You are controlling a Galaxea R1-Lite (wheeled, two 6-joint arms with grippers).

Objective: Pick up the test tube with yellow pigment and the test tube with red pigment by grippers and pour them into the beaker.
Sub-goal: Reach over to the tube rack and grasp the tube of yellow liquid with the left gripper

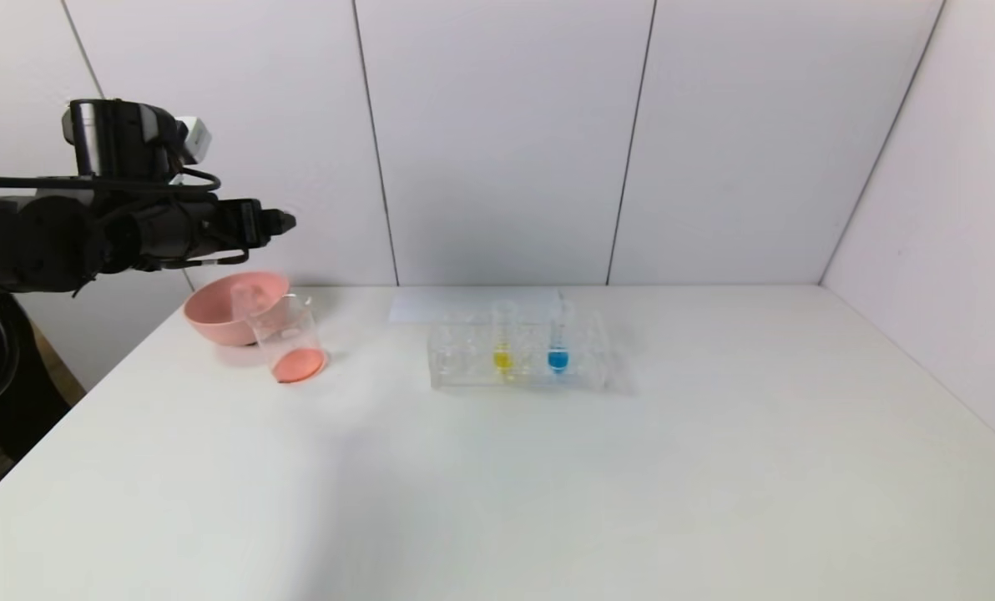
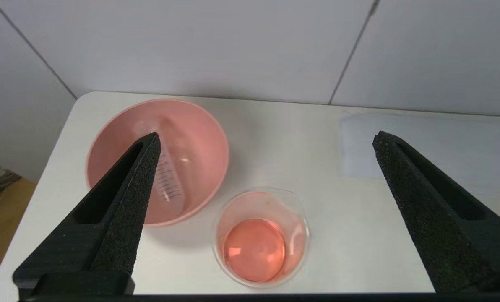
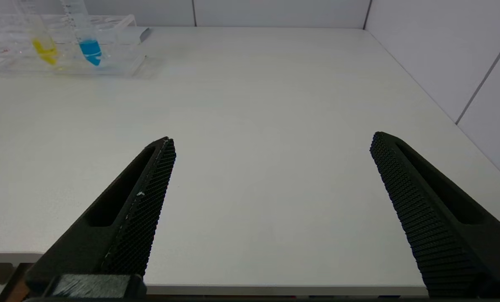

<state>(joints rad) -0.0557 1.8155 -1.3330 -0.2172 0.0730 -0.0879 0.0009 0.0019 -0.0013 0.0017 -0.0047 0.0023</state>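
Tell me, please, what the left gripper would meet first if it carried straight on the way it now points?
Probably the table just beyond the beaker. The left gripper, open and empty, hangs above the pink bowl and beaker, aimed forward and downward between them. Depth is unclear, so a finger might clip the bowl's rim.

Open table (image 1: 714, 467) in front, pink bowl (image 1: 222, 313) touching beaker (image 1: 293, 342) at left, rack (image 1: 518, 355) centre-back
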